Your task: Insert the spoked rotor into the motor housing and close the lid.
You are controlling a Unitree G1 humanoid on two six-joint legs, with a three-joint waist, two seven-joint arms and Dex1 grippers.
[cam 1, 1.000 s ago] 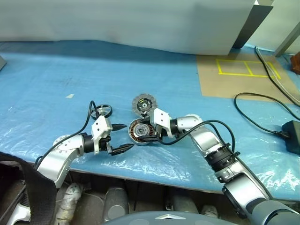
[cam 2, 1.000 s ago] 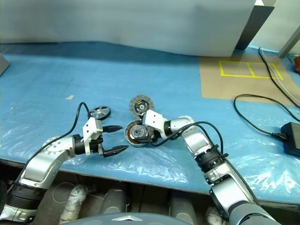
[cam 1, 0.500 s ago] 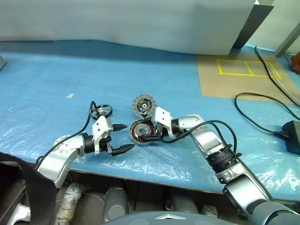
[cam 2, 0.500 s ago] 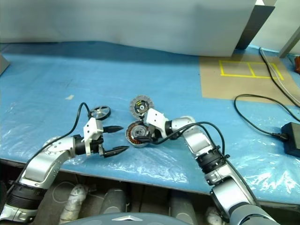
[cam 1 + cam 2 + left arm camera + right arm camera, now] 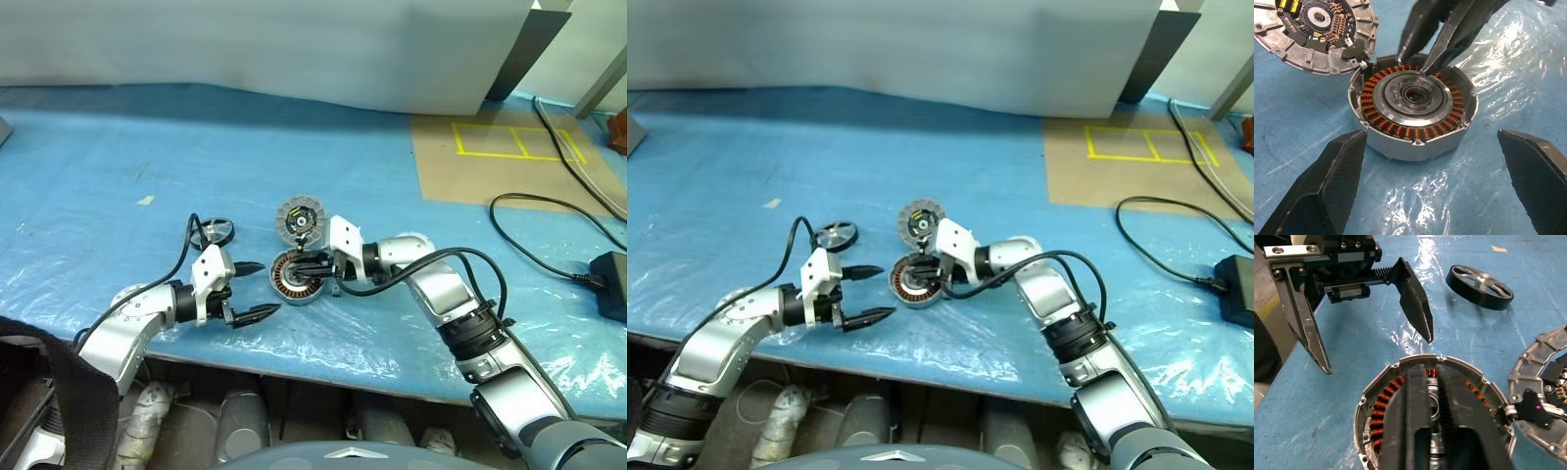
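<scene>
Currently pre-insertion: housing (image 5: pixel 297 277) sits open at frame centre, windings exposed, no rotor inside. Right pincer (image 5: pixel 306 265) is shut, tips over the hub, gripping nothing that I can see. Left pincer (image 5: pixel 253 291) hangs wide apart just left of the housing, empty. Rotor (image 5: pixel 213 232) lies flat on the table, left of centre, near the housing. Lid (image 5: pixel 301 217) lies inside-up, touching the housing's far rim. Next move, I'd say: clear the right pincer off the hub, fetch the rotor, drop it square onto the hub. Table (image 5: pixel 118 157) has crinkly blue plastic sheet; grey wall behind, cardboard with yellow tape and black cables upper right.
</scene>
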